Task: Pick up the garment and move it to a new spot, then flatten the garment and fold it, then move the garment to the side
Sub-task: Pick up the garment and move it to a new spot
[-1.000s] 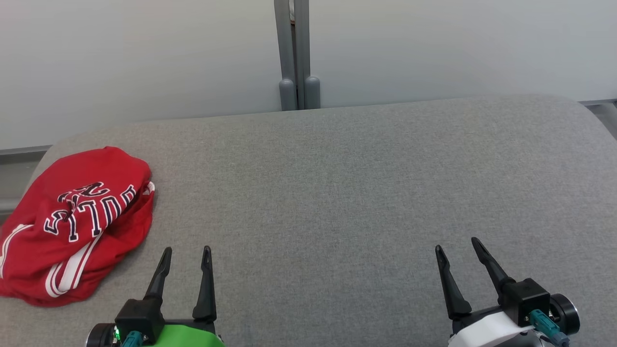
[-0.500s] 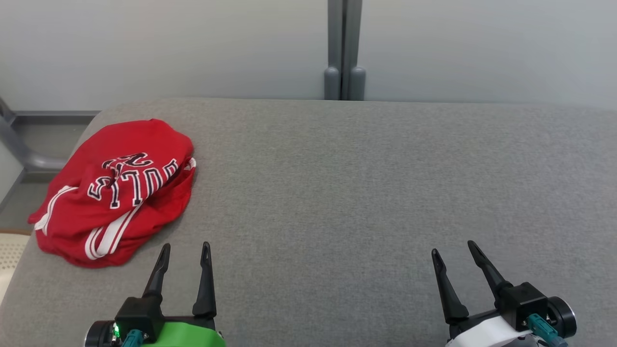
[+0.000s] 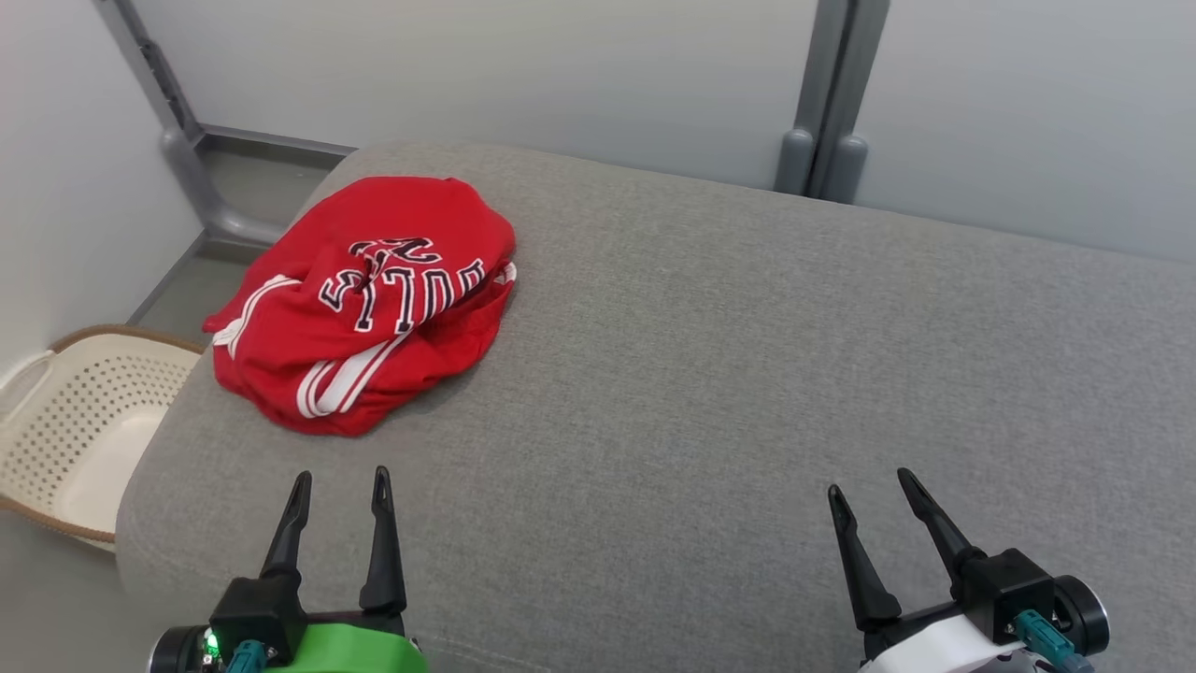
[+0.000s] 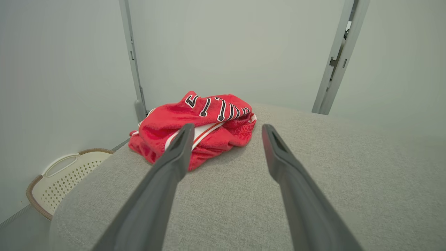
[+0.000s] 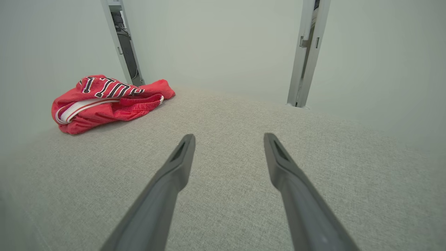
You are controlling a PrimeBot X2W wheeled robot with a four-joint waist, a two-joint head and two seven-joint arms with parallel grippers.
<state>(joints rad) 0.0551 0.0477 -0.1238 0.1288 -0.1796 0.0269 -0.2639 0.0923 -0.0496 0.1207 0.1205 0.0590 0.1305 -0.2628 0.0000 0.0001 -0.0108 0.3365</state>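
Head view: left gripper [image 3: 341, 475] and right gripper [image 3: 868, 482] agape, empty; garment [image 3: 308, 348] beyond left, apart.

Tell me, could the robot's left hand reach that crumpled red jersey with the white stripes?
Probably yes: the open left hand points toward the crumpled red jersey, with bare grey fabric surface between them and nothing in the way.

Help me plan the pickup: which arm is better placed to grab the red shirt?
Left. The red shirt lies bunched just ahead of the open left gripper, on the grey cushion's left side. The right gripper, also open, sits far across the cushion from it.
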